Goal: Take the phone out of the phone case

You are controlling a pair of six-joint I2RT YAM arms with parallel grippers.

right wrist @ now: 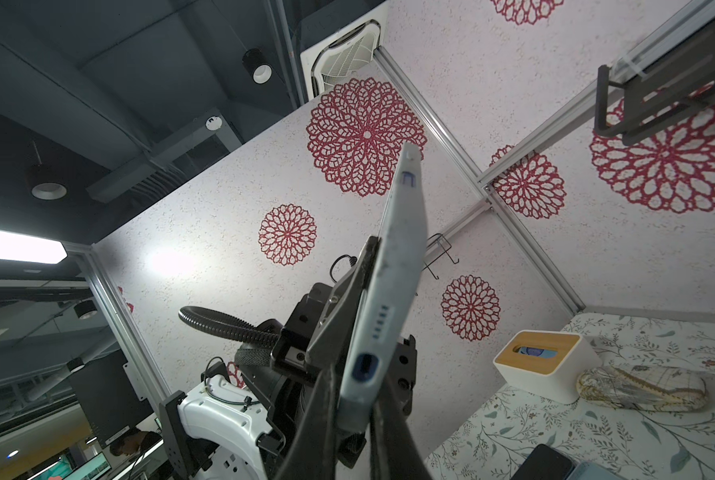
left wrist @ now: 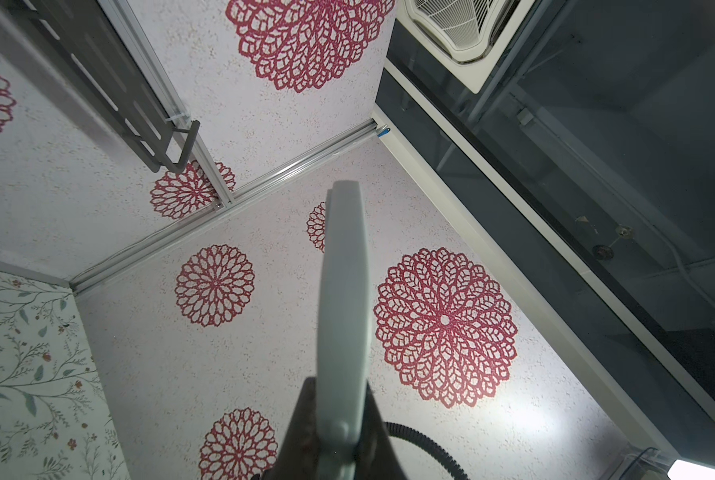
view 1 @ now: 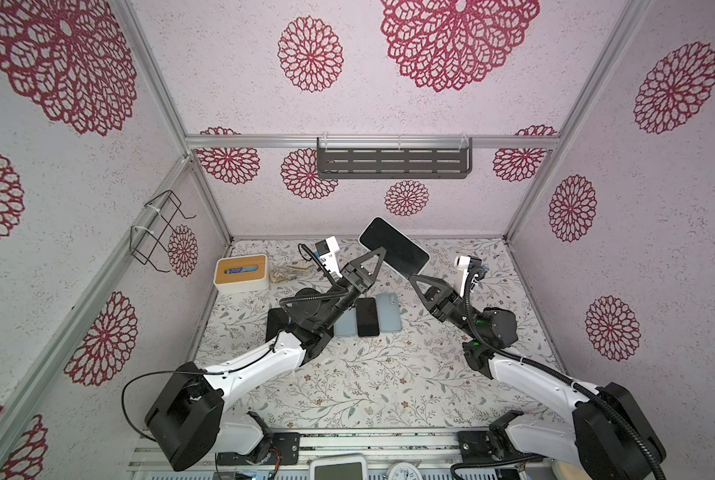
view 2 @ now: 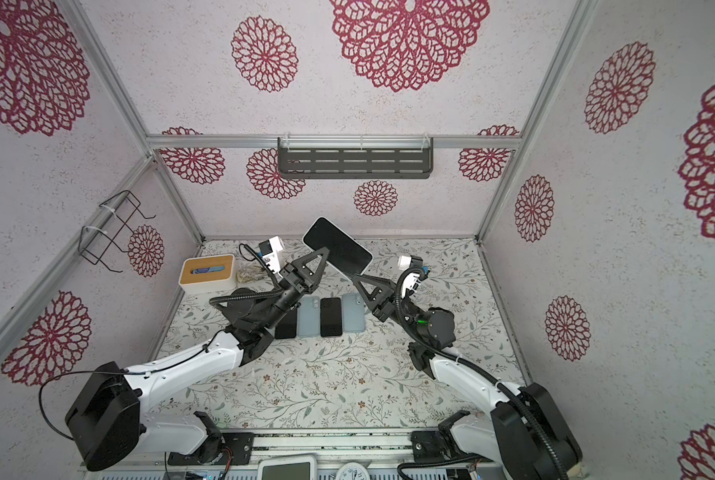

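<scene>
Pale blue-grey casing wraps the phone (view 1: 394,248). The phone case (right wrist: 401,249) appears fully seated, with the dark screen facing up, and the pair is held clear above the table (view 1: 347,374).

The left claw (view 1: 377,253) is clamped across one long edge of the phone case, about midway along. Its wrist view shows the case edge-on between its fingers. The right claw (view 1: 414,277) is closed on the short end that carries the charging port (right wrist: 363,368), with one finger on each face.

From the right claw, the long axis runs straight out ahead of the tips. From the left claw, it lies crosswise. Both claws are in contact, so neither is nearer.

Judgement: separation turns on that axis. I would hold with the left claw and work the port end free with the right.

Risk: both grips pinch through the case, which may pin the phone inside.
</scene>
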